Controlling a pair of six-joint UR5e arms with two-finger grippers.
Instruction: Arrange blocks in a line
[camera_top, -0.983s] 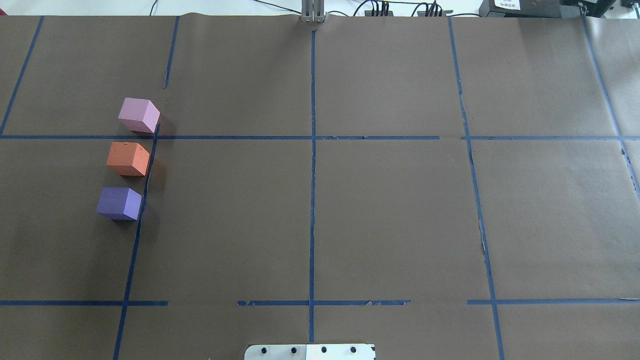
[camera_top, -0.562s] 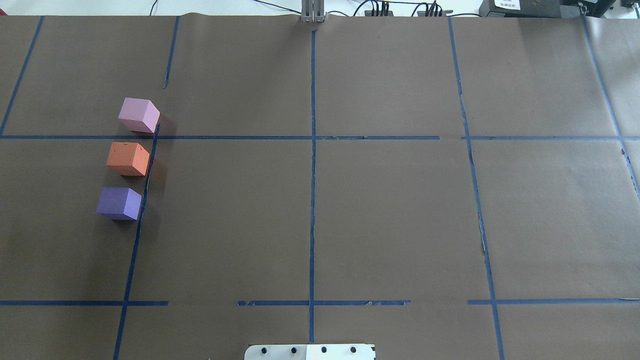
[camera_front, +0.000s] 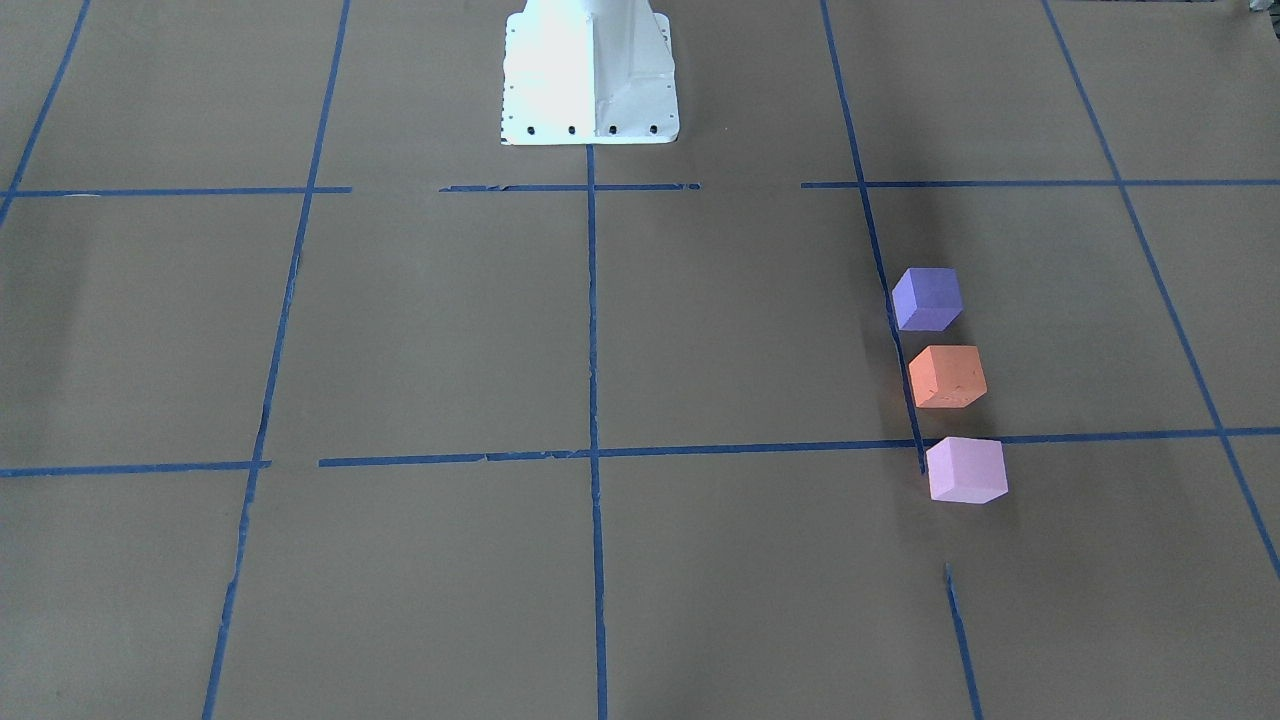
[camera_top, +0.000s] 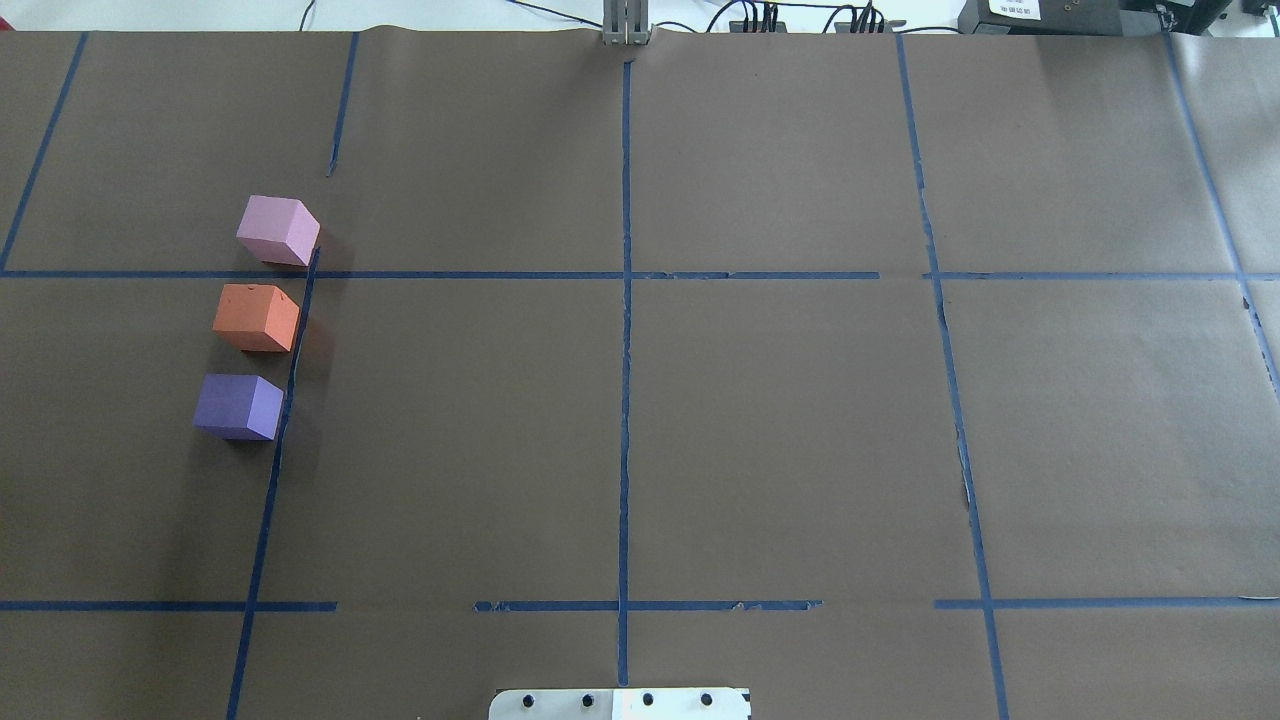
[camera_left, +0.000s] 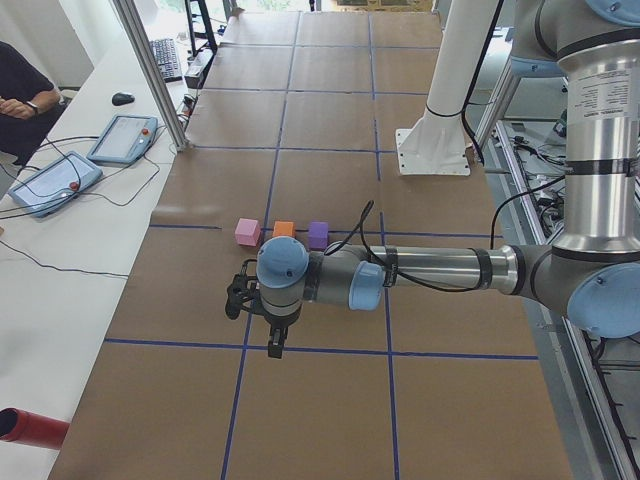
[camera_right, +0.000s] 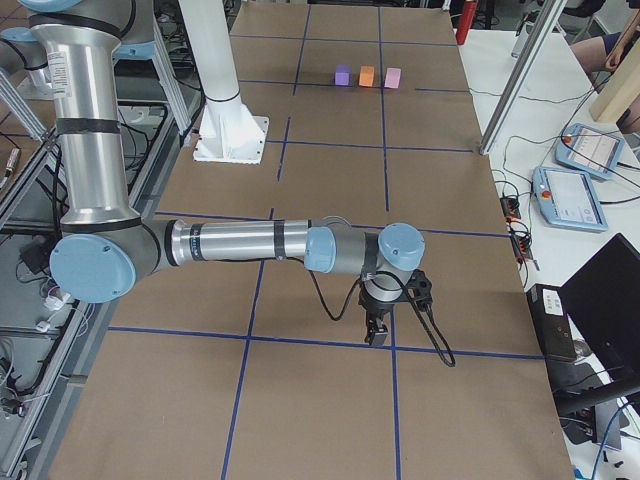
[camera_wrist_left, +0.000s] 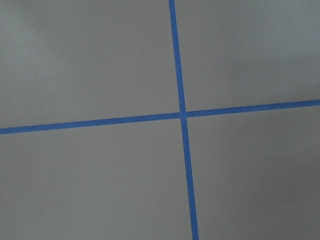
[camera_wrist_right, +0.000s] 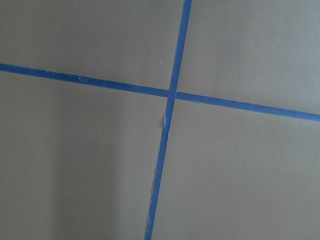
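On the robot's left side of the table (camera_top: 780, 420), the pink block (camera_top: 278, 230), the orange block (camera_top: 256, 317) and the blue-violet block (camera_top: 238, 406) stood in a straight row with small gaps between them. The pink one was farthest from the robot, and all three sat just beside a blue tape line (camera_top: 262, 510). The left gripper (camera_left: 273, 346) pointed down at the paper, apart from the row. The right gripper (camera_right: 376, 335) hung over the table's other end. Whether either was open could not be told, but both held nothing.
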